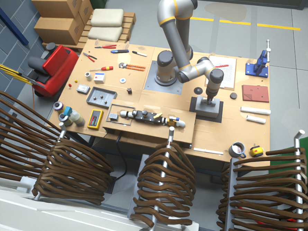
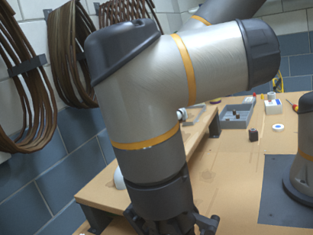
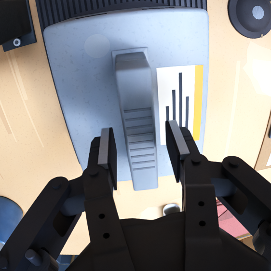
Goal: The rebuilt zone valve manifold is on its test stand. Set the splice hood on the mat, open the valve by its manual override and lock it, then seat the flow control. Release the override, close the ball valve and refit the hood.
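Note:
The black mat (image 1: pixel 206 109) is mostly covered by the grey splice hood (image 1: pixel 207 107) (image 3: pixel 131 88) that sits on it, right of the test stand. The hood has a raised ribbed handle (image 3: pixel 137 118) and a white label with bars. My gripper (image 3: pixel 140 149) (image 1: pixel 208 101) hangs over the handle, open and holding nothing, one finger on each side of the handle and clear of it. The valve manifold (image 1: pixel 151 118) lies on the raised stand at the bench front, with a yellow ball-valve lever (image 1: pixel 157 115) and a brass fitting. In the second side camera the arm's wrist (image 2: pixel 168 114) blocks most of the scene.
The arm's base (image 1: pixel 165 72) stands behind the mat, with a clipboard (image 1: pixel 222 70) to its right. A black disc (image 1: pixel 198 90) (image 3: pixel 250 17) lies just beyond the hood. A red pad (image 1: pixel 255 93) and two white tubes (image 1: pixel 255 110) lie to the right. Cable racks (image 1: pixel 165 171) hang below the bench front.

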Controlling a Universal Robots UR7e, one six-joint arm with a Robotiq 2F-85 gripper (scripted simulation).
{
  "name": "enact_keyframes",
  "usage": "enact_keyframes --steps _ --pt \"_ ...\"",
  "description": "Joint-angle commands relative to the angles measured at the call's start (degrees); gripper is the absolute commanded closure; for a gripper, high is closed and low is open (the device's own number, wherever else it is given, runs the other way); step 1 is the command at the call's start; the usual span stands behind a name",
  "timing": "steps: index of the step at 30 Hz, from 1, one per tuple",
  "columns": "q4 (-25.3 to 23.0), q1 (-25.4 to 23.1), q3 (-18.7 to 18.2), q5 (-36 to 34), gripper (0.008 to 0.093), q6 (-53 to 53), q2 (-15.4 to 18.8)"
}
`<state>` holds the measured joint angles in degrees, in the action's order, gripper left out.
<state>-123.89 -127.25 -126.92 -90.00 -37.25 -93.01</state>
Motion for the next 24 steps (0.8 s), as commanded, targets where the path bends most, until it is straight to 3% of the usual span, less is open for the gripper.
enact_keyframes --steps 1,5,17,24 --pt "0.0 0.0 0.0 0.0 0.0562 0.0 0.0" --pt "0.0 0.0 0.0 0.0 0.0494 0.0 0.0" --pt "0.4 0.0 0.2 0.0 0.0494 0.0 -0.2" --pt "5.8 0.0 3.1 0.0 0.0494 0.0 -2.9"
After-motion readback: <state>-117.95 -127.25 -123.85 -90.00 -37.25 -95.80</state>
